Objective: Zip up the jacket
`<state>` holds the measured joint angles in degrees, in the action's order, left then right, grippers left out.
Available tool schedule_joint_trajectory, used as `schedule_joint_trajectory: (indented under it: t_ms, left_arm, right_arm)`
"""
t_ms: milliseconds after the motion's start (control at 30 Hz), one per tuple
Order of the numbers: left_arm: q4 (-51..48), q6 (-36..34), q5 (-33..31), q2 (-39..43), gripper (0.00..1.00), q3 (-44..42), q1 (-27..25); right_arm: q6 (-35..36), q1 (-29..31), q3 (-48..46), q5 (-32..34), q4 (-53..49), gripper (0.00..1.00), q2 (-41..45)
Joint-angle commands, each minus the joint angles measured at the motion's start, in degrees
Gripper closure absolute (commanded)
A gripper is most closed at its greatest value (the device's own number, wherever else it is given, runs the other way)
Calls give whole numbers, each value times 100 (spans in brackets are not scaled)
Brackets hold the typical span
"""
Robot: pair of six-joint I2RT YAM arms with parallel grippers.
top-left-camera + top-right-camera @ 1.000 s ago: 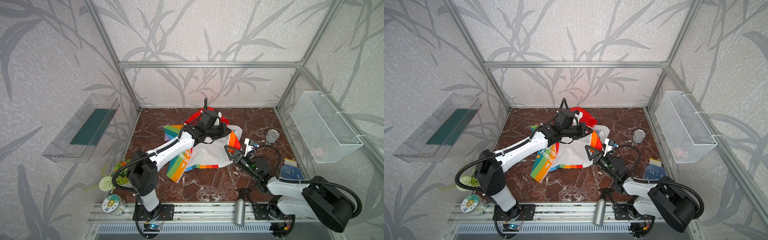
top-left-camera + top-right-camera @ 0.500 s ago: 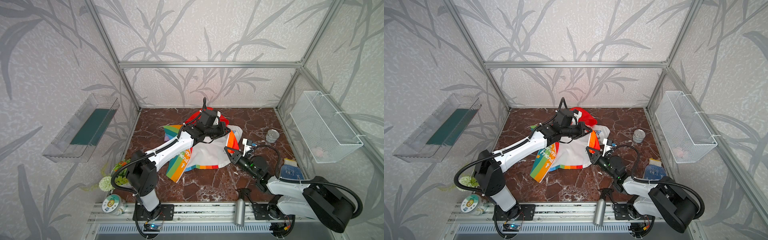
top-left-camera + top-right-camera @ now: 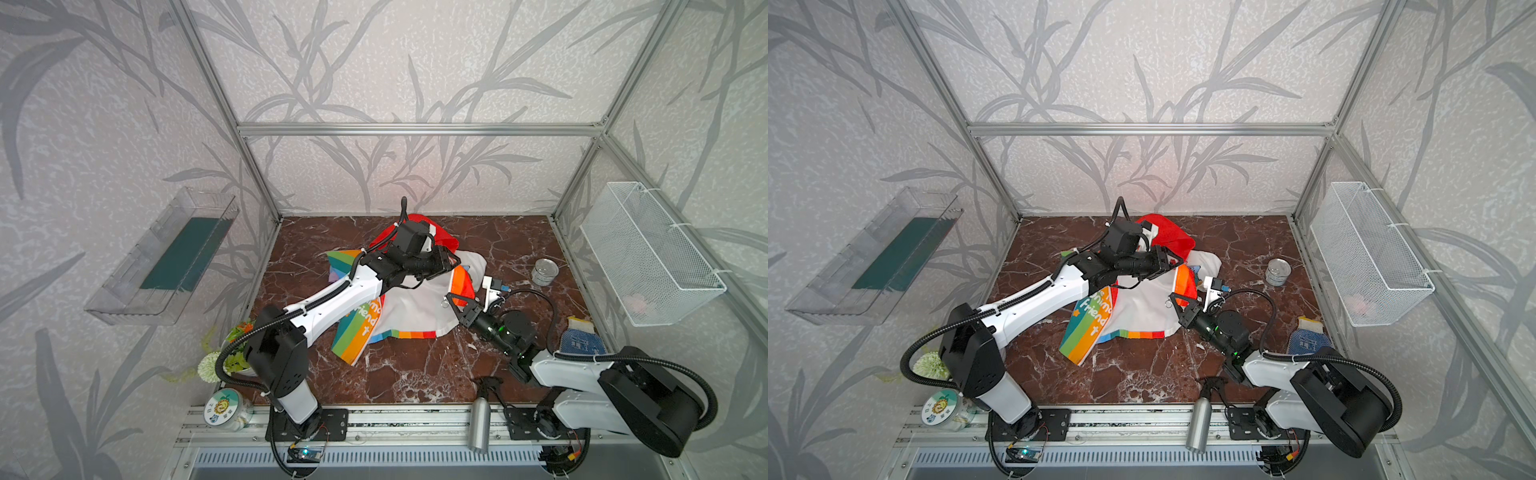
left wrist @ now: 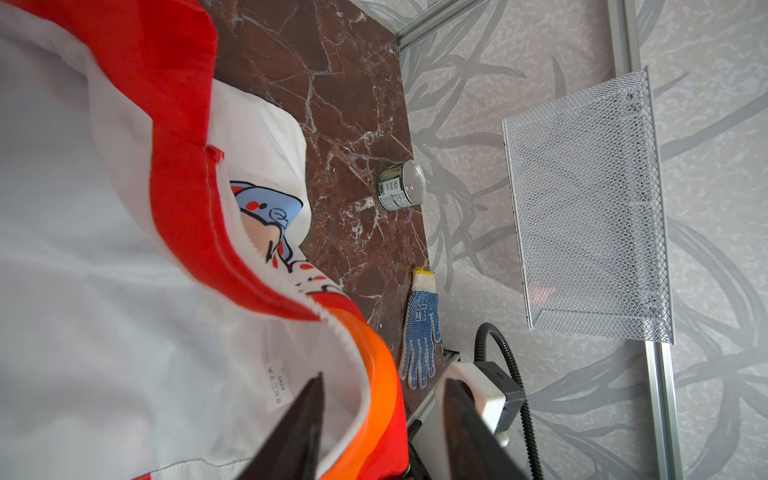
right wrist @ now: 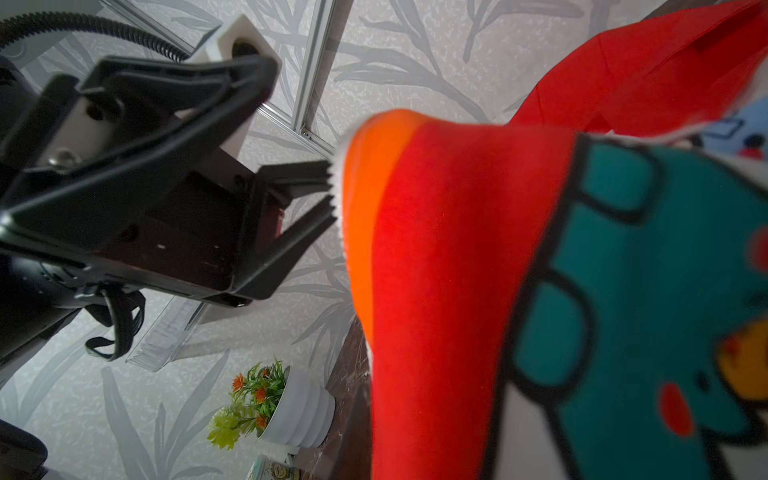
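Observation:
The jacket [image 3: 415,307] [image 3: 1142,307] lies crumpled mid-table, red hood at the back, rainbow panel at the front left. My left gripper [image 3: 452,260] [image 3: 1177,261] hovers over its upper part, open. In the left wrist view the orange front edge [image 4: 378,374] passes between the spread fingers [image 4: 311,419] of that gripper [image 4: 380,419]. My right gripper [image 3: 456,301] [image 3: 1178,300] is shut on the jacket's red-orange edge, lifted off the table. In the right wrist view the fabric [image 5: 457,270] hides its jaws; the open left gripper [image 5: 332,195] touches the zipper edge.
A tin can [image 3: 544,272] stands at the right, a blue dotted glove [image 3: 579,338] near the right wall below a wire basket [image 3: 648,253]. A metal bottle [image 3: 480,424] lies on the front rail. A potted plant [image 3: 239,359] and a round tin [image 3: 222,409] sit front left.
My left gripper has opened and let go of the jacket's edge. My right gripper has shut on the red-orange edge lower down.

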<state>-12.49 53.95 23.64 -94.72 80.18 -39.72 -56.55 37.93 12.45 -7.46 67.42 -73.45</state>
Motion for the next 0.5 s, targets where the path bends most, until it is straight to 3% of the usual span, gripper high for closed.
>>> schedule_joint_trajectory:
  t_ms: [0,167,300,467]
  left_arm:
    - [-314,-116,-250,489,39,-369,287]
    - [-1562,-609,-680,1382,38,-1192,935]
    - [-2966,-993,-1591,2281,37,-2088,1302]
    - [-3366,-667,-1528,3430,35,-3541,1959]
  right_arm:
    - [-28,21,219,-115,67,100,183]
    - [8,8,210,-106,-185,100,476]
    - [11,4,163,-155,-417,100,706]
    - [7,-5,164,-226,-760,100,875]
